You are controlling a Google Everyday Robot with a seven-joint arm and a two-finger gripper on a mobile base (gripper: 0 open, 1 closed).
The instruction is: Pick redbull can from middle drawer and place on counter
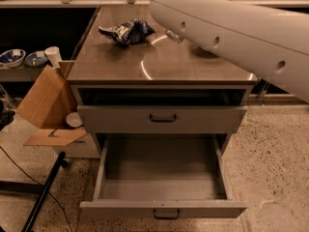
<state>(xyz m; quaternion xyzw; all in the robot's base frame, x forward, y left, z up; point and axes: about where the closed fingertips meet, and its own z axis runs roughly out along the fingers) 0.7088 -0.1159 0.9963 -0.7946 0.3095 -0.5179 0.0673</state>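
Note:
The middle drawer [161, 175] is pulled out at the bottom of the view, and its plain grey floor is bare. The glossy counter [159, 64] lies above it. At the arm's lower edge, over the counter's far middle, a small silvery shiny piece [175, 36] peeks out. It looks like the redbull can, mostly covered. My gripper is hidden behind my large white arm [231, 30], which crosses the upper right, so I cannot see whether anything holds the can.
A dark blue-and-white snack bag [126, 31] lies on the counter's far left. The drawer above [162, 118] is partly open. An open cardboard box [46, 108] stands left of the cabinet. Bowls and a cup [52, 55] sit on a low shelf at far left.

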